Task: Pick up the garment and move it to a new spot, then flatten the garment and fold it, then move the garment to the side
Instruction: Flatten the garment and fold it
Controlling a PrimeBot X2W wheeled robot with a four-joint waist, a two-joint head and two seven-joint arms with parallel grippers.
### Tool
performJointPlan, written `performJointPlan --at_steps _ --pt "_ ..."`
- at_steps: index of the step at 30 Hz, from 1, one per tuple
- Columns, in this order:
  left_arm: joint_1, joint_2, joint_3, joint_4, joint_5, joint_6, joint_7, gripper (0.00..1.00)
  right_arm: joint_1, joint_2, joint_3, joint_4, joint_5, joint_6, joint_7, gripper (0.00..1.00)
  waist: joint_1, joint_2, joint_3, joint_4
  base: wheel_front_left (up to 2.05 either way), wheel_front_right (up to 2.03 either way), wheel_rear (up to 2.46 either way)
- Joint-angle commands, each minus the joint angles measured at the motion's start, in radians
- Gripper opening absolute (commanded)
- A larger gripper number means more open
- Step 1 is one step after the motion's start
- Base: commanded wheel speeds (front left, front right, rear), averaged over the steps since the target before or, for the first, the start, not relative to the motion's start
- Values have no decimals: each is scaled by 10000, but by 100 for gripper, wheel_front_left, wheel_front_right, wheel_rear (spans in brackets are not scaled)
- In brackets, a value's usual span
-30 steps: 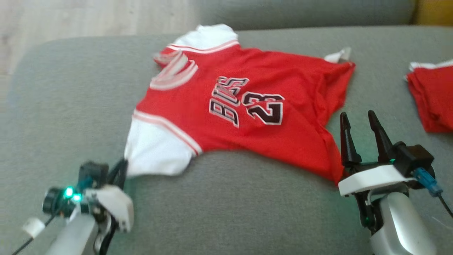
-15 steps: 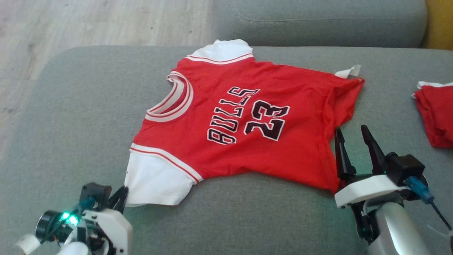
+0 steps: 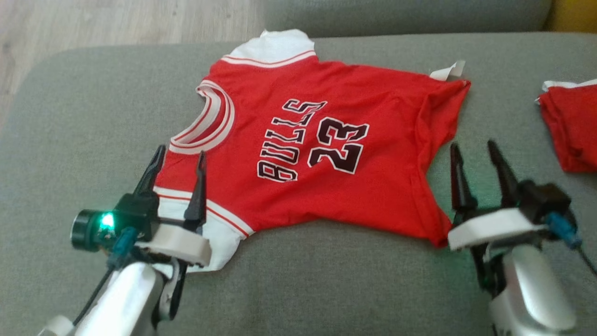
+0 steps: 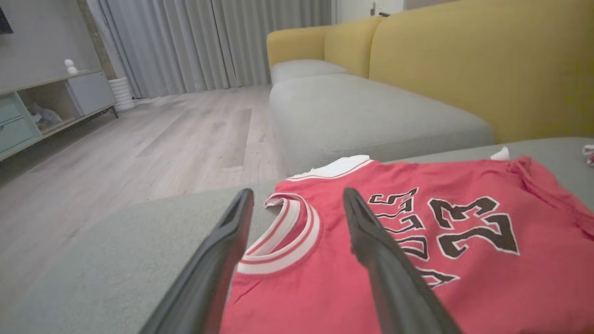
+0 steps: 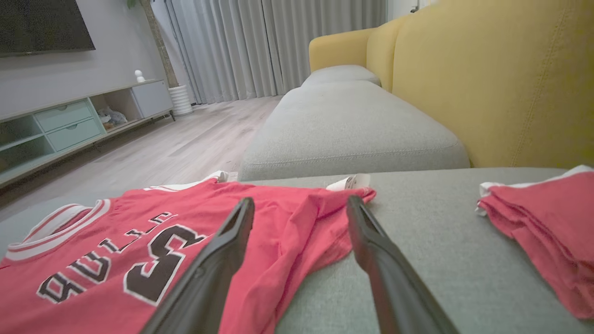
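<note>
Against the far wall stands a low cabinet (image 5: 79, 120) with pale green drawers. One open compartment (image 5: 111, 116) of it holds a few small greyish things, too blurred to name.

The garment (image 3: 326, 140), a red jersey with white sleeves, lies spread face up on the grey sofa seat (image 3: 326, 280), its collar (image 3: 205, 121) towards the robot's left and its hem (image 3: 433, 140) towards the right. The hem end is rumpled.

The left tool (image 3: 181, 150) stands wide over the near shoulder of the garment, above the near white sleeve (image 3: 224, 233) and holding nothing. In the left wrist view the collar shows between the fingers of that tool (image 4: 298, 192): one finger lies over bare cushion, the other over red cloth. Whether the tips touch the cloth I cannot tell.

The right tool (image 3: 472, 144) is also wide and grips nothing, just beside the hem on the cushion. In the right wrist view one of its fingers (image 5: 222, 250) crosses the rumpled hem and the other lies over bare cushion.

A folded red cloth (image 3: 569, 126) lies further right, apart from the garment.
</note>
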Motion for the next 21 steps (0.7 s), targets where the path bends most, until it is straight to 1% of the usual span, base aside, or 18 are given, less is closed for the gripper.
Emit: performJointPlan --at_steps 1,5,8,10,14,16,18,21 --pt "-573 32 442 -146 31 -7 -306 100 -740 -16 73 -435 -219 -7 13 100 -1 0 283 9 0 0 0" --pt "-1009 -422 264 232 43 -134 -766 100 -1633 -16 -518 -401 -513 -7 660 100 -1 0 841 150 0 0 0" --pt "-1307 -691 105 557 53 -269 -993 100 -2480 -88 -1111 45 -897 -7 1475 100 -1 0 1234 308 0 0 0" --pt "-1483 -830 6 786 73 -349 -1116 100 -3043 -119 -1468 572 -1065 -7 2066 100 -1 0 1437 438 0 0 0" --pt "-1794 -1071 -116 1204 72 -470 -1347 100 -4112 -183 -1957 1948 -895 -7 3150 100 -1 0 1757 725 0 0 0" --pt "-1905 -1169 -168 1388 60 -519 -1423 100 -4574 -308 -2179 2591 -843 -7 3460 100 -1 0 1845 855 0 0 0" --pt "-1987 -1226 -206 1562 52 -565 -1494 100 -4948 -470 -2444 3217 -1036 -7 3687 100 -1 0 1880 946 0 0 0" --pt "-2031 -1267 -218 1743 31 -587 -1599 100 -5385 -528 -2806 4089 -1311 -7 3984 100 -1 0 1894 1025 0 0 0"
